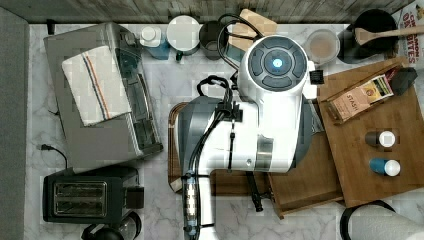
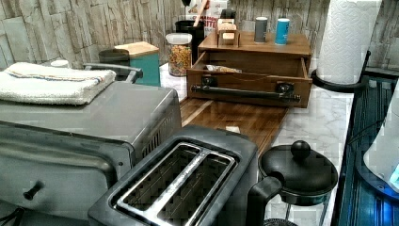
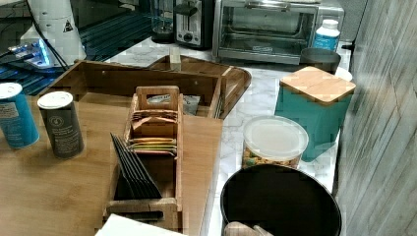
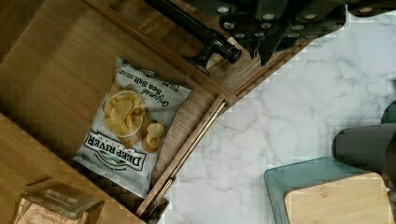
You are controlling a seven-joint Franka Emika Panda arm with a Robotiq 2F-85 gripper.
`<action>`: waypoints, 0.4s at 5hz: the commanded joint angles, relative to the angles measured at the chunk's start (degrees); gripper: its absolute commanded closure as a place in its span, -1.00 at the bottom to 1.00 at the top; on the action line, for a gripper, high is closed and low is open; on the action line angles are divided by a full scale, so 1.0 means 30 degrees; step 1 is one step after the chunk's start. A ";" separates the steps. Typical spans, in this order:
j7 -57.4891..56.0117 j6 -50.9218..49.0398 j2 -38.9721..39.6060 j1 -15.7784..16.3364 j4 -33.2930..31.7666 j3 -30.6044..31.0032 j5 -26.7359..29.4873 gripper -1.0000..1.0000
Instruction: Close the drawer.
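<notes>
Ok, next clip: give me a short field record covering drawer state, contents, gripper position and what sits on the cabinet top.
drawer state: drawer pulled out, open
handle: black bar handle across its front
contents: one chip bag lying flat inside
gripper: gripper well above the handle, not touching the bar
cabinet top: tea box, grey bottle, blue bottle
in front of drawer: darker wooden tray on the marble counter

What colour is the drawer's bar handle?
Black, on the drawer; its handle shows best in the left view.
</notes>
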 commanded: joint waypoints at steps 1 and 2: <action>-0.0003 0.0004 0.0001 -0.0075 -0.0001 -0.0048 -0.0052 1.00; -0.3830 -0.0195 0.0191 -0.0177 -0.0045 0.0111 0.0877 1.00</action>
